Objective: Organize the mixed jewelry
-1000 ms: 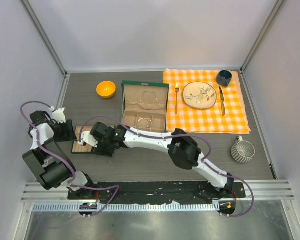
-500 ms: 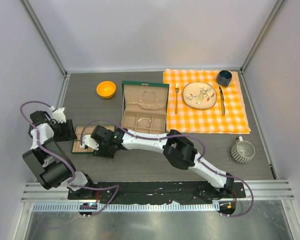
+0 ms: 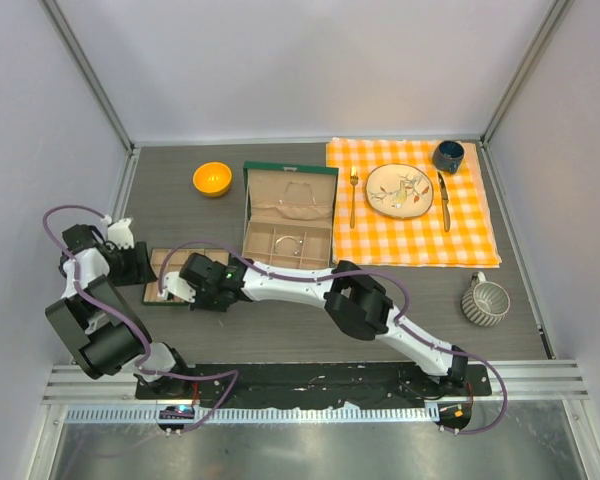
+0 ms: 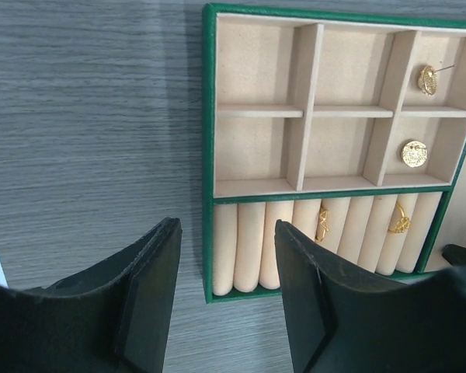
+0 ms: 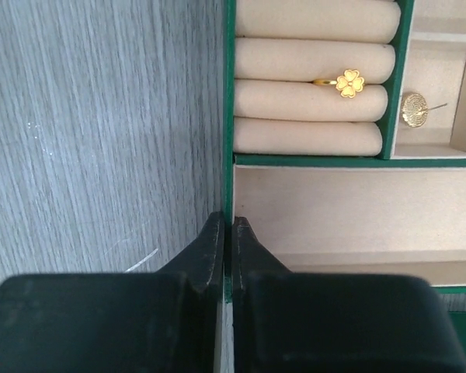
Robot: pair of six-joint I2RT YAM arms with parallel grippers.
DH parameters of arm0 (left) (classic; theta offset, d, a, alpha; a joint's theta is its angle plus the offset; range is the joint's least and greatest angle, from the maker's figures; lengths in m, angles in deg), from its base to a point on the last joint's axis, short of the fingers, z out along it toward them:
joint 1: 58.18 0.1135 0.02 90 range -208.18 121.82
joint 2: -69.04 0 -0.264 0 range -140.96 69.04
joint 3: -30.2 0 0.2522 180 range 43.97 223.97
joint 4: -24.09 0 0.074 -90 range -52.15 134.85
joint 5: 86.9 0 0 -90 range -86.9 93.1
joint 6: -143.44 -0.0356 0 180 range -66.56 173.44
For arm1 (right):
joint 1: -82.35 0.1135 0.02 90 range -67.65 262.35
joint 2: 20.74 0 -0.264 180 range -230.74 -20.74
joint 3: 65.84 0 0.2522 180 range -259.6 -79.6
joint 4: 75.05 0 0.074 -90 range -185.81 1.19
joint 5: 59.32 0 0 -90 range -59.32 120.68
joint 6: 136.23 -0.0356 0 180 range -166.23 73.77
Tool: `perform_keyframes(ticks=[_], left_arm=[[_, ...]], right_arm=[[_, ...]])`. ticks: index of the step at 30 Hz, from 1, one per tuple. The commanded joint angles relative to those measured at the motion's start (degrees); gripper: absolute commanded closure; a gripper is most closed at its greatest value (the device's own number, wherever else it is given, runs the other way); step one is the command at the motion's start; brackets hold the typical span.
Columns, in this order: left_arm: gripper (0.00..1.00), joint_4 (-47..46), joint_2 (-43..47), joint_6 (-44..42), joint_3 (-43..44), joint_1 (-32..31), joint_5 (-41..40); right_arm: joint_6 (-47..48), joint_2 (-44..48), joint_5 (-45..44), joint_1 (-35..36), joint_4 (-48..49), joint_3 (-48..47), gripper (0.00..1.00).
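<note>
The small green tray (image 3: 164, 266) with beige lining lies at the table's left. My right gripper (image 5: 227, 222) is shut on its green side wall (image 5: 229, 93), one finger outside and one inside. A gold clover ring (image 5: 348, 82) sits on the rolls just ahead. My left gripper (image 4: 227, 299) stands open over the tray's near corner (image 4: 208, 291), holding nothing. Gold studs (image 4: 414, 153) and rings (image 4: 322, 223) lie in the tray. In the open jewelry box (image 3: 250, 212) I see a thin round bangle (image 3: 291, 243) and a fine chain (image 3: 298, 207).
An orange bowl (image 3: 212, 179) stands at the back left. The checked cloth (image 3: 380, 240) carries a plate (image 3: 378, 190), a fork (image 3: 353, 196), a knife (image 3: 444, 200) and a dark cup (image 3: 448, 156). A grey mug (image 3: 485, 302) sits at the right.
My right gripper has shut on the tray's wall and its arm has eased slightly down. The left gripper has stayed open and almost still.
</note>
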Motion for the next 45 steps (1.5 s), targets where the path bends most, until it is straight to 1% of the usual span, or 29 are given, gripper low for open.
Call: perform_keyframes(ticks=[1, 13, 24, 29, 44, 45], left_arm=[[0.44, -1.6, 0.2, -1.1, -0.6, 0.5, 1.9], [0.45, -1.8, 2.0, -0.8, -1.8, 0.8, 2.5], [0.44, 4.7, 3.0, -1.0, 5.9, 3.8, 8.5], [0.44, 6.7, 3.2, -1.1, 9.4, 4.6, 9.9], [0.43, 4.6, 1.2, 4.7, 17.4, 5.6, 9.3], [0.43, 4.2, 1.2, 5.1, 17.5, 5.6, 9.2]], right_arm=[[-0.1, -0.1, -0.3, 0.5, 0.4, -3.4, 0.99], [2.1, 2.2, -0.8, 1.2, -3.4, -4.3, 0.99], [2.7, 4.3, -1.8, 1.4, -5.1, -5.9, 0.99], [3.0, 5.2, -2.3, 1.6, -5.7, -6.8, 0.99], [1.6, 10.7, -2.4, 1.9, -6.6, -7.5, 0.99], [1.6, 11.3, -4.3, 1.9, -6.6, -7.6, 0.99]])
